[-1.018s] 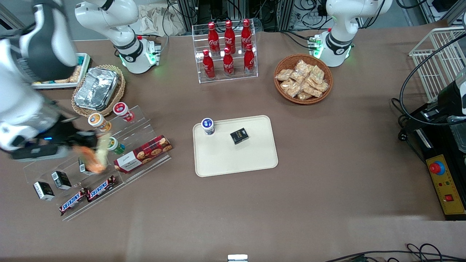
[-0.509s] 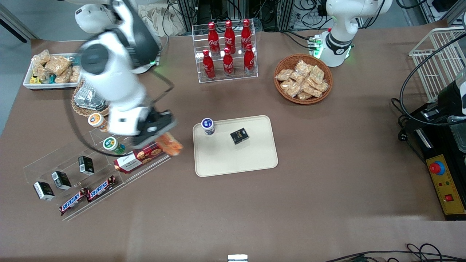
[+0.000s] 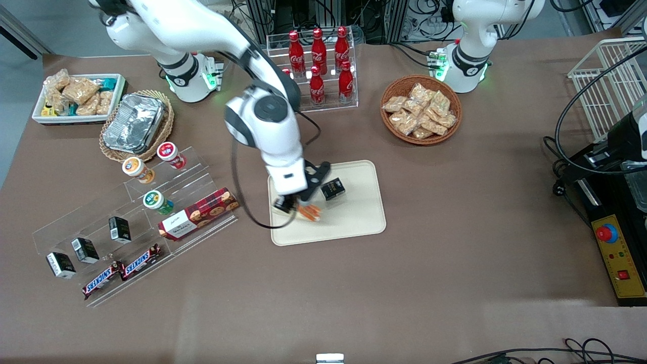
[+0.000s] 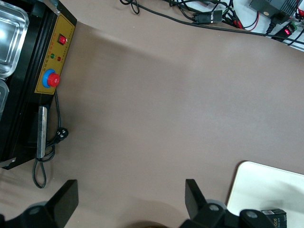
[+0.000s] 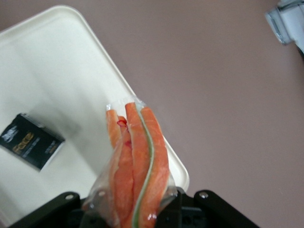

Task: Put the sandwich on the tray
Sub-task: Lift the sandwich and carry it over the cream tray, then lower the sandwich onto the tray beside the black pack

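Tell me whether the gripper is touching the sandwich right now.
Touching. In the right wrist view the gripper is clamped on the wrapped sandwich, whose end sits between the fingers, held above the tray. The front view shows the same hold.

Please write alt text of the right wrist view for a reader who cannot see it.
The gripper holds the wrapped sandwich, its orange and green layers showing, above the cream tray. A small black box lies on the tray, and brown table surrounds it.
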{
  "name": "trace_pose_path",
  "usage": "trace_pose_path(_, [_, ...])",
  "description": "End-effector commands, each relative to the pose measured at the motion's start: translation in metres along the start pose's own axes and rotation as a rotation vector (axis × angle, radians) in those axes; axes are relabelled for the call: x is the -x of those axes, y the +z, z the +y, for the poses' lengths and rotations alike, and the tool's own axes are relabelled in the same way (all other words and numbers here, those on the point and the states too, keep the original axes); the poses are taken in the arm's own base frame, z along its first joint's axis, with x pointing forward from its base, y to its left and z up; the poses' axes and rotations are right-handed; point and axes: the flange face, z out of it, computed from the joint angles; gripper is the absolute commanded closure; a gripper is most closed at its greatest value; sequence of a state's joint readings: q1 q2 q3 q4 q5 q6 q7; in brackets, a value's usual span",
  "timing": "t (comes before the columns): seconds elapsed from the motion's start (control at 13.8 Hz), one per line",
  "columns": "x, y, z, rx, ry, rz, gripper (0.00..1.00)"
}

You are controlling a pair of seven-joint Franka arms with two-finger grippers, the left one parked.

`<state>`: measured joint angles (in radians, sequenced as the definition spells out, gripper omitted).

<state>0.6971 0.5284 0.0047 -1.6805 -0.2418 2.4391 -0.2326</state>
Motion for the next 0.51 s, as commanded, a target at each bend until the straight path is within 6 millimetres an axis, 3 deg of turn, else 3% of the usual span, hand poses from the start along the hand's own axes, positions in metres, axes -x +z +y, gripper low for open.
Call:
trace_pose_path(0.0, [-0.008,0.044,-0.012,0.047,-0.102,0.037,1.0])
trace_pose_path(0.15, [-0.01,0.058,-0.031,0.065,-0.179,0.026,1.0])
trace_pose_path(0.44, [-0.02,0.062,-0.039,0.083,-0.228,0.049,1.0])
